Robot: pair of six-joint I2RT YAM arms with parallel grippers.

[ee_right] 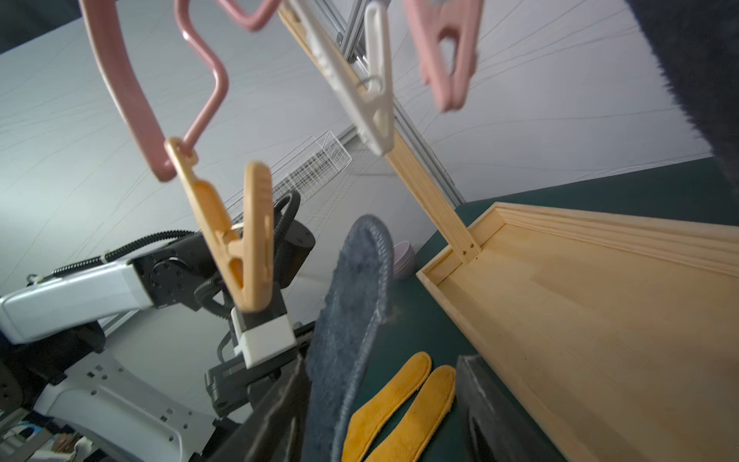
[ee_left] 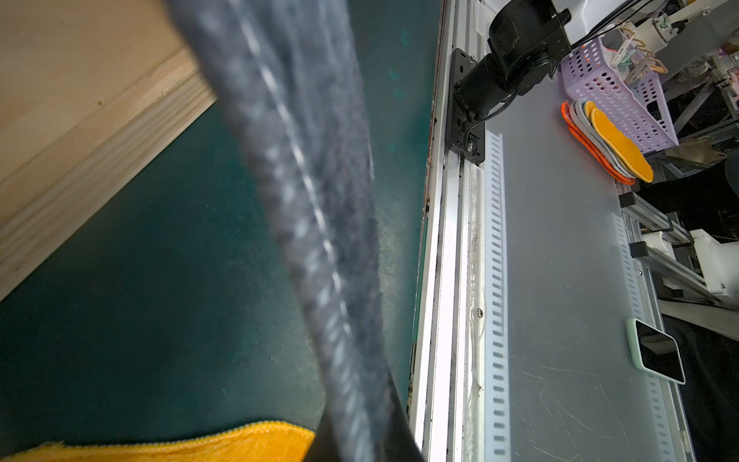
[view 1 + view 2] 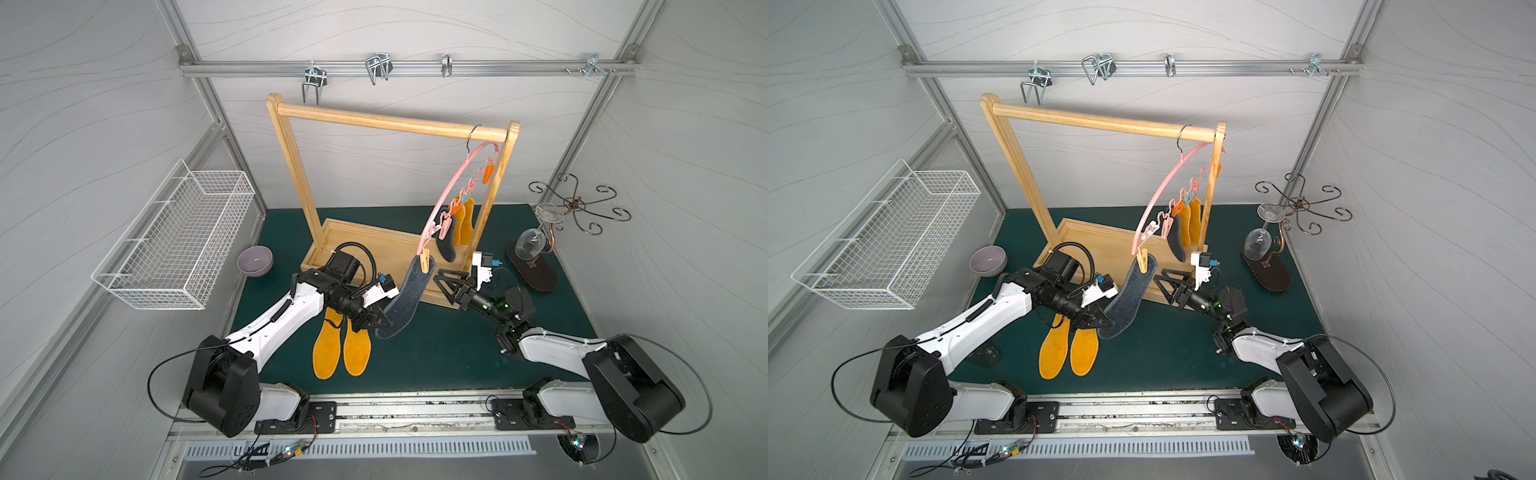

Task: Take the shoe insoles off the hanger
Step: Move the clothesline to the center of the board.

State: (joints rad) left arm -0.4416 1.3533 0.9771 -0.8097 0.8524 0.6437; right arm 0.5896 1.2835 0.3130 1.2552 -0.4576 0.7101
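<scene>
The pink hanger [image 3: 453, 187] hangs by its hook from the wooden rack's bar. One dark grey insole [image 3: 446, 245] and two orange insoles [image 3: 468, 220] hang clipped to it. My left gripper [image 3: 380, 320] is shut on the lower end of another dark grey insole [image 3: 405, 295] [image 2: 304, 200]. In the right wrist view its top [image 1: 368, 228] stands apart from the shut yellow clip [image 1: 248, 256]. My right gripper [image 3: 444, 286] [image 1: 380, 420] is open just right of that insole, holding nothing. Two orange insoles [image 3: 326, 349] [image 3: 357, 349] lie flat on the green mat.
The wooden rack [image 3: 390, 120] stands on its tray base mid-table. A white wire basket [image 3: 178, 237] hangs on the left wall, with a purple bowl [image 3: 254, 259] below it. A metal stand holding a wine glass [image 3: 536, 245] stands at the right.
</scene>
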